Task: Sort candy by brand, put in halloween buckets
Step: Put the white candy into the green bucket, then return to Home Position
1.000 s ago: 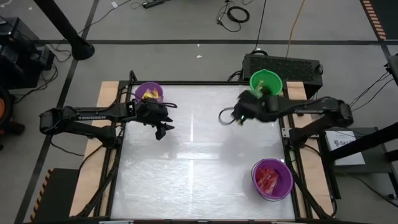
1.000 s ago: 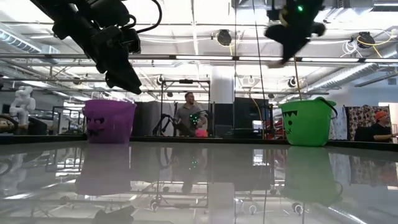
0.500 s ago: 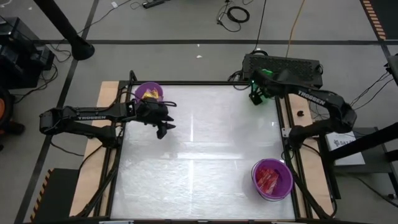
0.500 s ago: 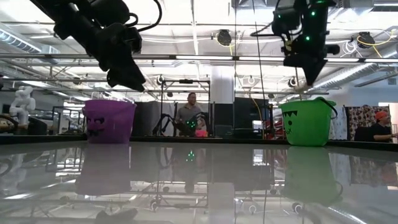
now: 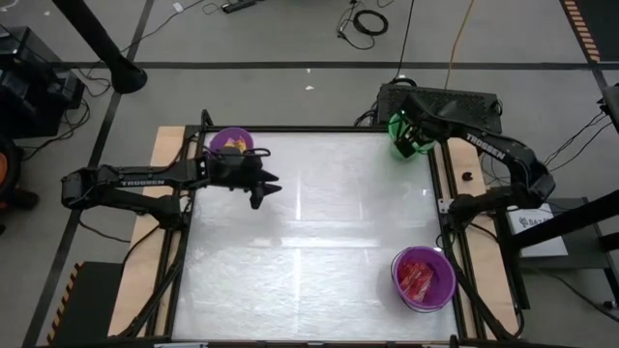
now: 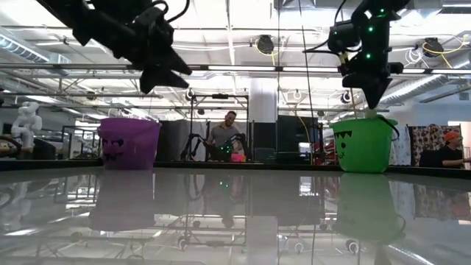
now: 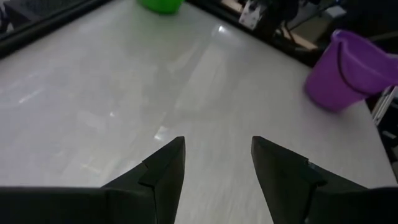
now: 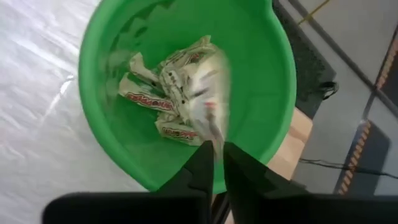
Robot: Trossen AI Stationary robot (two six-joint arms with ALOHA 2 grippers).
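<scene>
My right gripper (image 8: 217, 144) hangs over the green bucket (image 5: 395, 130) at the table's far right corner, fingers nearly together, with a blurred pale-wrapped candy (image 8: 208, 102) at their tips. Several like candies (image 8: 163, 93) lie on the bucket's floor. My left gripper (image 7: 217, 140) stands open and holds nothing, above the table beside the far-left purple bucket (image 5: 215, 141), which holds yellow candy (image 5: 233, 147). The near-right purple bucket (image 5: 397, 267) holds red packets (image 5: 418, 278). My right gripper has one narrow end of the pale candy (image 8: 214, 138) between its two fingertips. The fingers slant down from above the bucket's mouth. The candy hangs below them inside the green rim, clear of the pile and blurred; whether it is still pinched I cannot tell.
The white tabletop (image 5: 309, 242) lies bare between the three buckets. A dark box (image 5: 464, 101) stands behind the green bucket, off the table. In the low view, people (image 6: 227, 136) stand in the room beyond the far edge.
My right gripper has swung from above the table's far middle toward the far right corner and now points down over the green bucket. My left gripper has risen a little and tipped up from pointing down to nearer level, still open.
</scene>
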